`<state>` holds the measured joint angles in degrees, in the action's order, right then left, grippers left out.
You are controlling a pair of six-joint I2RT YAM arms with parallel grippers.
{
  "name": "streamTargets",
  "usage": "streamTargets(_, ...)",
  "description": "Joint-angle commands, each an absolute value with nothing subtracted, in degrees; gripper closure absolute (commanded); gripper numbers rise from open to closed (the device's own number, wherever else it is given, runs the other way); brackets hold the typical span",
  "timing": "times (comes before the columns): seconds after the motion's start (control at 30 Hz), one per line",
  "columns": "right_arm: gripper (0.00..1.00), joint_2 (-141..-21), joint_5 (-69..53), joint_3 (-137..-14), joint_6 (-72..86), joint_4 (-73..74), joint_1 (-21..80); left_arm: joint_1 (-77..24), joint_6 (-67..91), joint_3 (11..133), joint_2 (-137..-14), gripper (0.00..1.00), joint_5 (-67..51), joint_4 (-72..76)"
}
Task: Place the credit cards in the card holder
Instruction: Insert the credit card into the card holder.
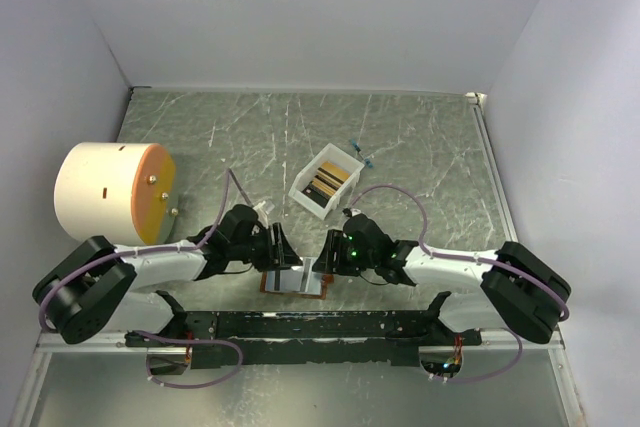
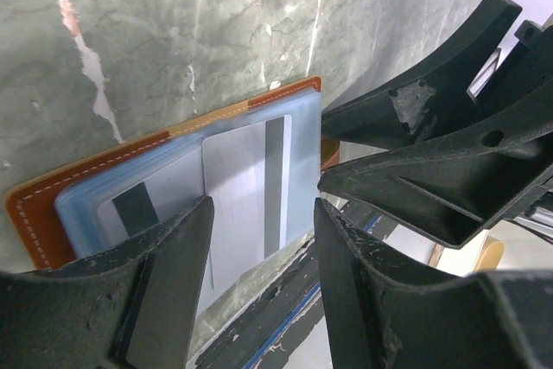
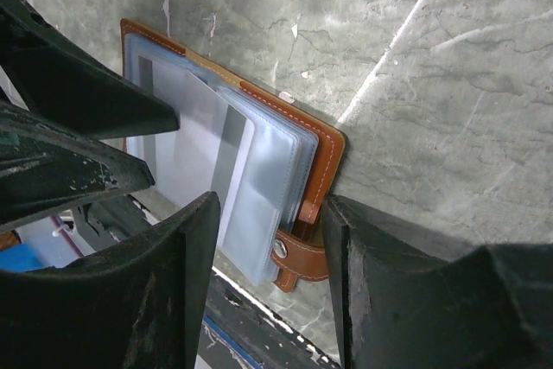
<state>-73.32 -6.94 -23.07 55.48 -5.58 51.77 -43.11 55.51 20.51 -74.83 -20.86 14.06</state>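
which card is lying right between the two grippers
The pale card with the dark stripe, uppermost on the open brown card holder. The dark and gold cards are apart from it, in the white box.

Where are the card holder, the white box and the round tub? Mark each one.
card holder [image 3: 327, 157]: right wrist view, on its brown leather edge.
white box [image 1: 303, 197]: top view, on its near wall.
round tub [image 1: 95, 192]: top view, on its cream curved side.

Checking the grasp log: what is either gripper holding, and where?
Cannot be told: left gripper straddles the near end of the pale card on the card holder; right gripper is open.
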Motion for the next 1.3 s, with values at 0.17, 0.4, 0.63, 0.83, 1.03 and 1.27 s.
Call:
streamTargets(0.17,0.49,-71.8,-5.6,-21.6,55.9,-6.5,52.1,-46.9,59.0,20.7,-77.4,0.39,-19.9,17.8)
streamTargets(0.4,0.49,-71.0,-5.5,-20.9,56.1,-6.8,52.1,-48.4,60.6,20.7,-77.6,0.39,-18.8,19.3)
streamTargets(0.63,0.49,-70.9,-5.7,-20.7,55.6,-6.9,52.0,-48.8,61.0,21.2,-79.0,0.39,-18.7,21.5)
streamTargets(0.83,0.49,-70.5,-5.7,-20.8,55.1,-6.4,52.0,-49.1,61.2,21.9,-78.2,0.39,-17.8,20.0)
streamTargets(1.03,0.49,-70.2,-5.4,-20.7,55.0,-6.4,52.0,-49.1,58.6,23.5,-73.8,0.38,-14.5,13.1)
streamTargets(1.27,0.50,-70.8,-5.5,-21.1,54.8,-6.5,52.0,-49.1,57.7,23.5,-74.7,0.38,-13.0,11.2)
